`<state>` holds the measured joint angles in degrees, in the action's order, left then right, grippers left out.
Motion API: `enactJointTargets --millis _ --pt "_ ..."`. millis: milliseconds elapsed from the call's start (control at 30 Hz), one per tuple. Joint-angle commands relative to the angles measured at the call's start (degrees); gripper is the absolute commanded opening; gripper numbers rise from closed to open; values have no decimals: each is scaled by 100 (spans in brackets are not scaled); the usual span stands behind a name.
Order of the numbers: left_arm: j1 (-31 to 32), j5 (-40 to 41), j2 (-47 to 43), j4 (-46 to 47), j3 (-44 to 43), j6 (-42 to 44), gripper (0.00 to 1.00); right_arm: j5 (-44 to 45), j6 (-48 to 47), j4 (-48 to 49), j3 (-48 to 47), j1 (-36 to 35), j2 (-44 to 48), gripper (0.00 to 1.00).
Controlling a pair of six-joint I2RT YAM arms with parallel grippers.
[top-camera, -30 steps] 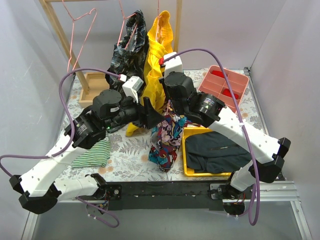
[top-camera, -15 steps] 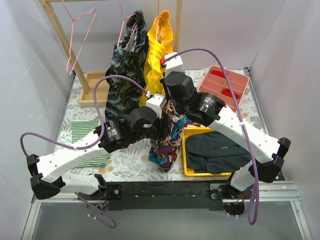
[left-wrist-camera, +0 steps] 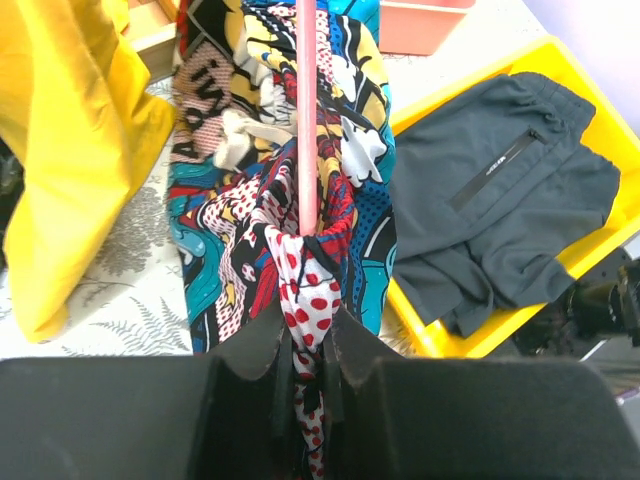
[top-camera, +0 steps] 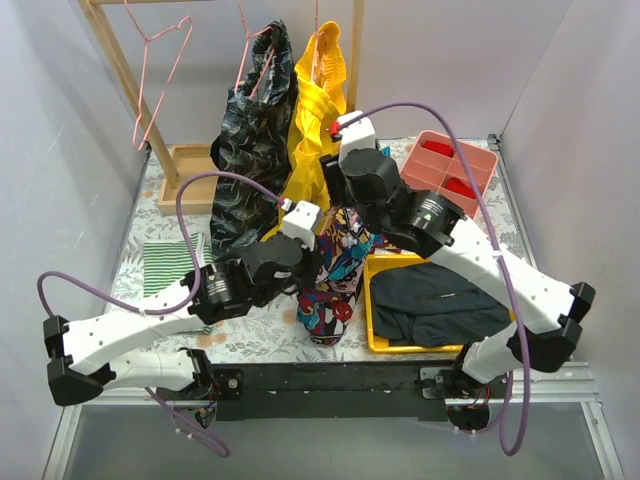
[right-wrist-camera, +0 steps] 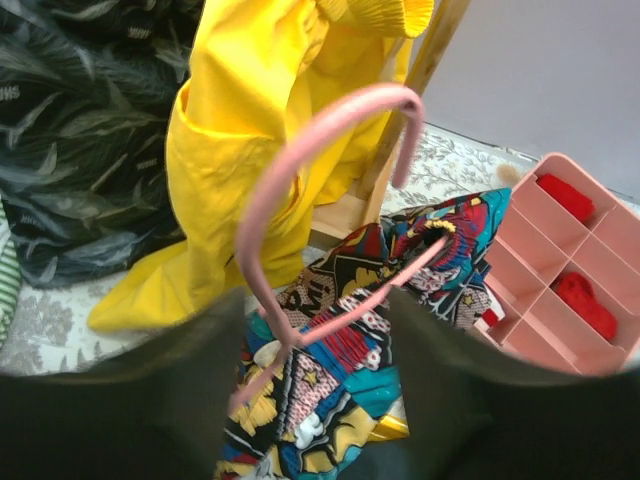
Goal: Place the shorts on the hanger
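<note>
With left claw (left-wrist-camera: pixel 305 350) pinching shorts (top-camera: pixel 335 270) low down, draped over hanger (left-wrist-camera: pixel 306 120) just left of yellow bin (top-camera: pixel 372 310), tug cloth down evenly; with right claw (right-wrist-camera: pixel 310 315) open at its neck, close and hold bar level against slipping.

left gripper (left-wrist-camera: pixel 305 318): shorts (left-wrist-camera: pixel 235 215) bunched between my jaws and straight ahead, hanger (left-wrist-camera: pixel 307 120) wire up the middle | left: yellow garment (left-wrist-camera: pixel 70 150) close, strip of table (left-wrist-camera: pixel 110 300) free before it | right: yellow tray (left-wrist-camera: pixel 430 332) with dark garment (left-wrist-camera: pixel 480 210) | right gripper (right-wrist-camera: pixel 315 300): hanger hook ahead, black patterned garment (right-wrist-camera: pixel 80 150) left, pink box (right-wrist-camera: pixel 560 290) right, open air above it
</note>
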<state>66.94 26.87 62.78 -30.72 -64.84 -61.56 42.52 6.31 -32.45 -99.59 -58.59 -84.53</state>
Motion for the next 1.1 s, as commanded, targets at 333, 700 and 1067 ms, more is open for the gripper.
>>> enactJointTargets --millis 333,700,1067 --pt "30 -420 -1311 -970 349 -381 0 -1826 -147 1379 704 -12 1597 99" --pt "21 -253 -2779 -3386 -160 -1472 0 -2371 -33 2048 247 93 799 98" --pt "-242 354 -3378 -4873 -986 -1948 0 -3092 336 2454 -1465 251 -1475 90"
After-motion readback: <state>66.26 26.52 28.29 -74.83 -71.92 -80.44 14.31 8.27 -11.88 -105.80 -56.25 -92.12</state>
